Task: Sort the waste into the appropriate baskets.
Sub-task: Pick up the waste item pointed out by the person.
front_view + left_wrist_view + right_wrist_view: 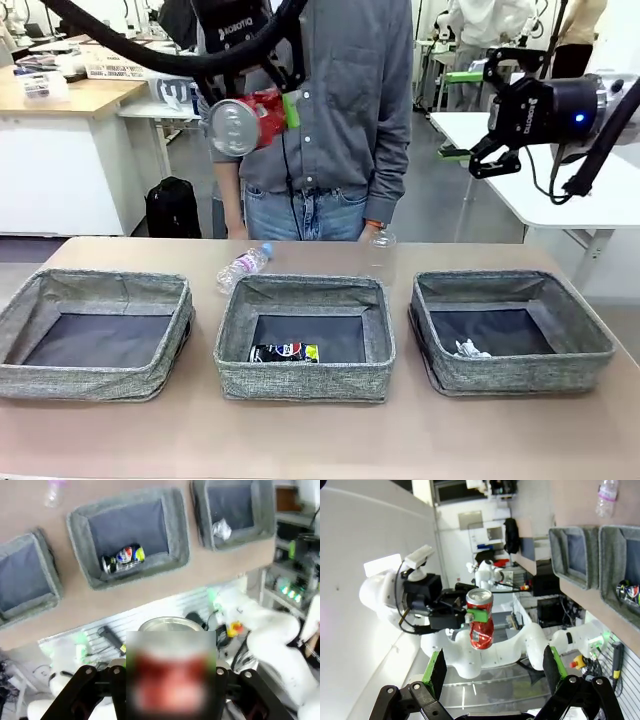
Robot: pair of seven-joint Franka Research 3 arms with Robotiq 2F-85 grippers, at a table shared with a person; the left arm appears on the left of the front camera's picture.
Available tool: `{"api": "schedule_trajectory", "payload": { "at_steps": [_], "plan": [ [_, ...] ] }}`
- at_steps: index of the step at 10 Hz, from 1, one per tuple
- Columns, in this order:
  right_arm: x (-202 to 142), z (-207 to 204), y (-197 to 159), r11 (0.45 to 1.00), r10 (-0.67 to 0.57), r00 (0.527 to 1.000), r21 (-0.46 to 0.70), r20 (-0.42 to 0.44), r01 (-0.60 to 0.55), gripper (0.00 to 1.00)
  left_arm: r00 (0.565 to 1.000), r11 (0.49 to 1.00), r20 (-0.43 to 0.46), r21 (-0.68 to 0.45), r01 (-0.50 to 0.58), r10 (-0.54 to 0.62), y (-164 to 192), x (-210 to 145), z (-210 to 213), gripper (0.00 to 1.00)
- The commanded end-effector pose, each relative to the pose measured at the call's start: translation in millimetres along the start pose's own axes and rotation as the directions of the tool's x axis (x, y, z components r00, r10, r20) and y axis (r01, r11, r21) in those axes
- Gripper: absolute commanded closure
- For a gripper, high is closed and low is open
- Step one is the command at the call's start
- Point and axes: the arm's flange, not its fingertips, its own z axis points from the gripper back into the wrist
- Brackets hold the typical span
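front view: fixed, raised above the robot's edge of the pale brown table (320, 435), facing across three grey fabric baskets (303, 288) toward a person (350, 100) in a grey shirt. left wrist view: high overhead, looking down on the same baskets and flattened dark printed can (123, 559), with the crushed red can (170, 680) blurred close before the lens. right wrist view: rolled sideways, facing the left gripper (480, 615) and that can from well apart; baskets at picture right.

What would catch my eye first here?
A crushed red can, held high above the table in the left gripper. Below stand three grey baskets in a row: the middle basket holds a flattened dark printed can, the right basket a crumpled white paper wad.
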Motion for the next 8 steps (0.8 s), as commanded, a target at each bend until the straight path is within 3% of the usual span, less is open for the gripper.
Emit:
{"api": "schedule_trajectory", "payload": {
  "at_steps": [1, 4, 6, 8],
  "plan": [
    [0.0, 0.0, 2.1, 1.0, 0.004, 1.0, 0.009, 0.0, -0.004, 0.0, 0.984, 0.988, 0.13, 0.08, -0.135, 0.124, -33.6, -19.5, -10.5, 0.52],
    [0.0, 0.0, 2.1, 1.0, 0.004, 1.0, 0.009, 0.0, -0.004, 0.0, 0.978, 0.971, 0.077, 0.129, -0.2, 0.192, -72.3, -5.2, -5.8, 0.52],
    [0.0, 0.0, 2.1, 1.0, 0.004, 1.0, 0.009, 0.0, -0.004, 0.0, 0.979, 0.967, 0.114, 0.176, -0.185, 0.166, -87.6, 1.1, -2.3, 0.52],
    [0.0, 0.0, 2.1, 1.0, 0.004, 1.0, 0.009, 0.0, -0.004, 0.0, 0.986, 0.959, 0.077, 0.229, -0.164, 0.15, -90.5, 7.6, -1.3, 0.52]
  ]
}}
